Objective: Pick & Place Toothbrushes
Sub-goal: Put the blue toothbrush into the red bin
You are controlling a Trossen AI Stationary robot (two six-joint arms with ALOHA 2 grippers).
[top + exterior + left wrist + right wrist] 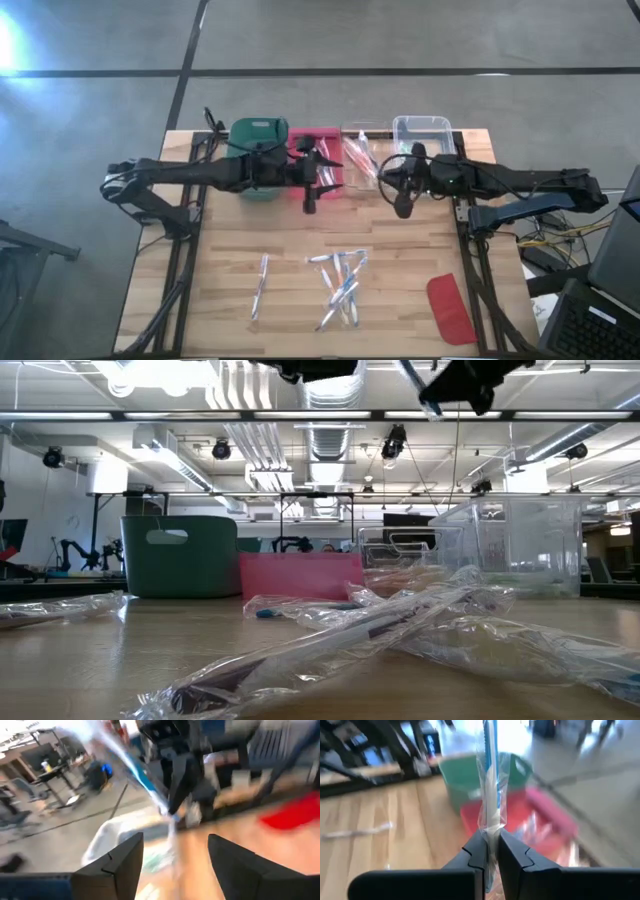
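Looks like a mid-air handoff: right gripper [490, 851] jaws clamp a wrapped toothbrush [490, 785], left gripper [172, 857] jaws wide and empty, so next it needs dropping into a far bin [422, 128].

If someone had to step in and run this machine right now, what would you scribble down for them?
Right end effector: shut on a blue wrapped toothbrush, raised above the bins.
Left end effector: open, empty, above the pink bin.
Bins: green bin, pink bin, and clear bin along the table's far edge.
Done: some wrapped items lie between the pink and clear bins.
Left: loose toothbrushes and a single one on the near table; red lid untouched.
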